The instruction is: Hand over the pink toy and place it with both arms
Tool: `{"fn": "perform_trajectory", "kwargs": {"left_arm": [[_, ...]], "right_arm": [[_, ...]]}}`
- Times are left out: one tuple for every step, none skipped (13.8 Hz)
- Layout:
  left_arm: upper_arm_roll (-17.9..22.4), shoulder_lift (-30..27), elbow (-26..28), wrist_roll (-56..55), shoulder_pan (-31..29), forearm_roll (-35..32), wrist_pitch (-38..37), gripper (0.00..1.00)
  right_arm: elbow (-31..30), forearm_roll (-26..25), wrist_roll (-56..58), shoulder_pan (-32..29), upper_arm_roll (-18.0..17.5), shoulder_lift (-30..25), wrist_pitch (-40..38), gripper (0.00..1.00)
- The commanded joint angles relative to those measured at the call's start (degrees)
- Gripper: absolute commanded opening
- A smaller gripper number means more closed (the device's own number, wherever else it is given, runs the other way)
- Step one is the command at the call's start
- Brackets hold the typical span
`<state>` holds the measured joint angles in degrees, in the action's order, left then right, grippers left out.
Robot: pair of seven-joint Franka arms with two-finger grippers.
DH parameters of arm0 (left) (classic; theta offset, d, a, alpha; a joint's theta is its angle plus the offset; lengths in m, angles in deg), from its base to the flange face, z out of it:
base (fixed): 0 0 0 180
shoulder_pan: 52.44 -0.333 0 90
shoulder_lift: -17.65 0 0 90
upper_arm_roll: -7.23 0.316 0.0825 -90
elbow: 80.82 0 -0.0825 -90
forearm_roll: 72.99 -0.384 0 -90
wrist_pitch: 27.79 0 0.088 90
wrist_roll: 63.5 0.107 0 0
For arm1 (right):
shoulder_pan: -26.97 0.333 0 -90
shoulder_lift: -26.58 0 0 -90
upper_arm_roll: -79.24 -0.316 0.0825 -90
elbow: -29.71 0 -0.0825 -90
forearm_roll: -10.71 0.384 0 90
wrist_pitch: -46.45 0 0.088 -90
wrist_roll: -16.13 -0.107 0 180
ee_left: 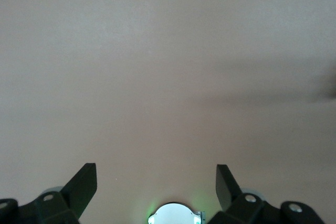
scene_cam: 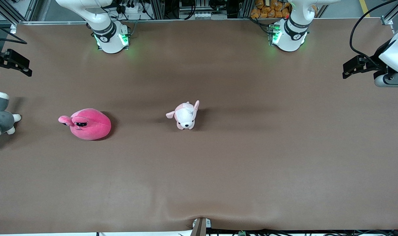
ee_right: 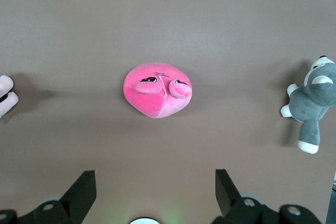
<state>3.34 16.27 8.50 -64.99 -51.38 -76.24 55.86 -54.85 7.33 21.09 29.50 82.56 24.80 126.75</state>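
Note:
The pink toy (scene_cam: 87,124) is a round hot-pink plush lying on the brown table toward the right arm's end; it also shows in the right wrist view (ee_right: 156,92), ahead of the fingers. My right gripper (scene_cam: 23,67) hangs high over that end of the table, open and empty (ee_right: 155,179). My left gripper (scene_cam: 347,71) hangs high over the left arm's end, open and empty (ee_left: 156,174), with only bare table under it.
A small pale pink-and-white plush puppy (scene_cam: 185,115) lies near the table's middle. A grey-and-white plush animal (scene_cam: 0,119) lies at the edge of the right arm's end, also in the right wrist view (ee_right: 311,106). The arms' bases (scene_cam: 110,37) stand along the table's back edge.

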Motion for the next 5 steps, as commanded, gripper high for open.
{"fn": "perform_trajectory", "kwargs": {"left_arm": [[-0.2,-0.8,0.3,-0.8,-0.4,0.8,0.4,1.0],[-0.2,-0.8,0.3,-0.8,-0.4,0.8,0.4,1.0],[-0.2,-0.8,0.4,-0.8,-0.4,0.8,0.4,1.0],[-0.2,-0.8,0.3,-0.8,-0.4,0.8,0.4,1.0],[-0.2,-0.7,0.3,-0.8,-0.4,0.8,0.4,1.0]], "right_arm": [[0.3,1.4,0.5,0.0,0.5,-0.8,-1.2,1.0],[0.3,2.2,0.4,-0.1,0.6,-0.8,-1.2,1.0],[0.3,2.6,0.4,-0.1,0.6,-0.8,-1.2,1.0],[0.3,2.8,0.4,-0.3,0.6,-0.8,-1.2,1.0],[0.3,2.9,0.4,-0.5,0.6,-0.8,-1.2,1.0]]}}
